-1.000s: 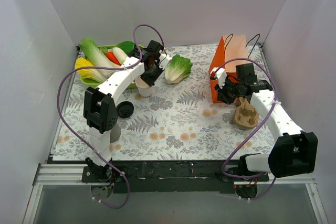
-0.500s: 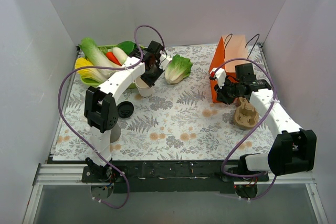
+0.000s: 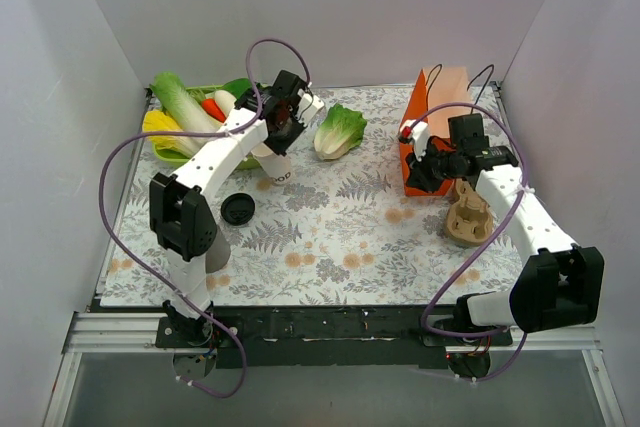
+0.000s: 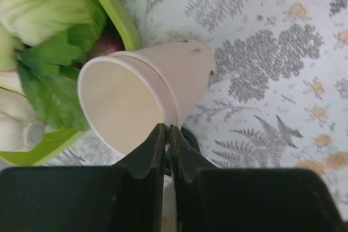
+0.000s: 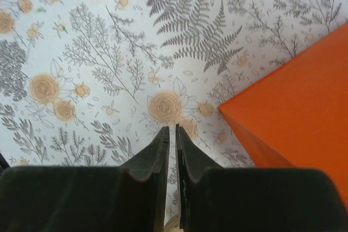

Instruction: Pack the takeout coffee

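Note:
The takeout coffee, a white paper cup [image 3: 277, 166] with a bare open rim, hangs tilted above the mat, its mouth [image 4: 119, 107] turned toward the left wrist camera. My left gripper [image 4: 167, 129] is shut on the cup's wall at the rim, one finger inside and one outside. A loose black lid [image 3: 237, 209] lies flat on the mat near the left arm. The orange paper bag [image 3: 433, 125] stands at the back right. My right gripper [image 5: 169, 130] hovers over the mat just left of the bag [image 5: 304, 107], shut with nothing between its fingers.
A green tray [image 4: 114, 9] of leafy vegetables sits close to the cup at the back left. A loose lettuce head [image 3: 340, 131] lies in the middle back. A brown pulp cup carrier [image 3: 467, 219] rests beside the right arm.
The left arm has raised and tilted the cup off the mat, so its printed side now shows from above. The right arm has barely moved.

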`<action>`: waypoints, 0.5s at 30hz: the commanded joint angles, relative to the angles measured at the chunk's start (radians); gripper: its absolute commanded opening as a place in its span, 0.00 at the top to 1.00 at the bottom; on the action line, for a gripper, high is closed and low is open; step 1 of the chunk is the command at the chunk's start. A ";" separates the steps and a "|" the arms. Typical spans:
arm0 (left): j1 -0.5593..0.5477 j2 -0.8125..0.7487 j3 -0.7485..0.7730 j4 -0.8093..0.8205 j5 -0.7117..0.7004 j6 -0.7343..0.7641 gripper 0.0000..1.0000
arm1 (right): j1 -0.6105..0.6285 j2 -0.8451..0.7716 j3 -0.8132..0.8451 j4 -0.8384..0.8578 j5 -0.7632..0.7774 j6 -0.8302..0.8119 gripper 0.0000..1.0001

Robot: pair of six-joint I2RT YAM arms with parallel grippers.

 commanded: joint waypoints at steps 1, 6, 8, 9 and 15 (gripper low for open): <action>-0.025 -0.149 -0.121 0.104 -0.119 0.105 1.00 | 0.028 0.020 0.076 0.042 -0.092 0.068 0.84; -0.074 -0.220 -0.184 0.204 -0.173 0.117 1.00 | 0.047 0.046 0.097 0.074 -0.121 0.129 0.84; -0.068 -0.240 -0.257 0.241 -0.178 0.143 1.00 | 0.053 0.052 0.097 0.097 -0.143 0.160 0.84; -0.068 -0.241 -0.281 0.227 -0.161 0.133 1.00 | 0.053 0.071 0.108 0.106 -0.181 0.183 0.84; -0.065 -0.252 -0.253 0.196 -0.015 -0.073 1.00 | 0.099 0.209 0.186 0.317 -0.293 0.582 0.59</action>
